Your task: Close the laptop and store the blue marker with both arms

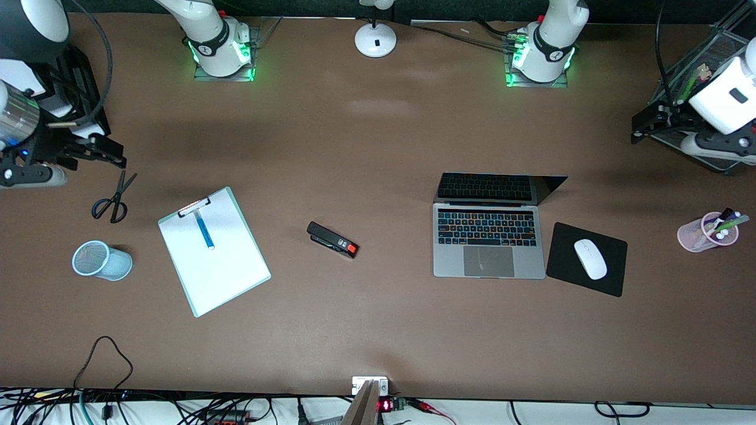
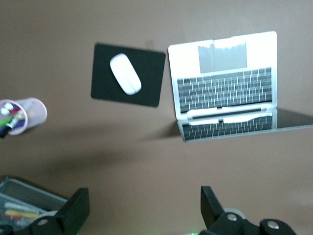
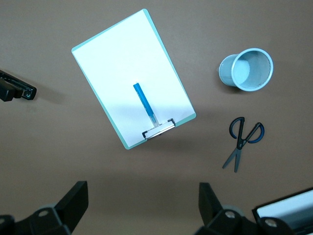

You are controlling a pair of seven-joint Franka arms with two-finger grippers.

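Start of a two-arm tidy-up, nothing yet grasped. The laptop (image 1: pixel 489 236) stands open at centre right of the front view, keyboard and trackpad exposed, its screen raised toward the robots' bases; beside it, toward the left arm's end of the table, a white mouse (image 1: pixel 590 258) rests on a black mouse pad (image 1: pixel 611 280), and a pink cup (image 1: pixel 706 231) of mixed markers sits at the right edge. The blue marker (image 1: pixel 204 230) lies on the white sheet of a clipboard (image 1: pixel 214 251) at centre left, one end close to the clip; whether it is tucked under the clip is hard to tell. A blue mesh cup (image 1: pixel 101 260) stands upright at lower left, probably the marker's store, with scissors (image 1: pixel 113 199) above it in the frame and a stapler (image 1: pixel 332 239) mid-table. The left gripper (image 2: pixel 142 210) hangs high with fingers spread wide, its camera taking in the laptop; the right gripper (image 3: pixel 142 205), equally wide apart, looks down on the clipboard, so each arm is posed over its own job
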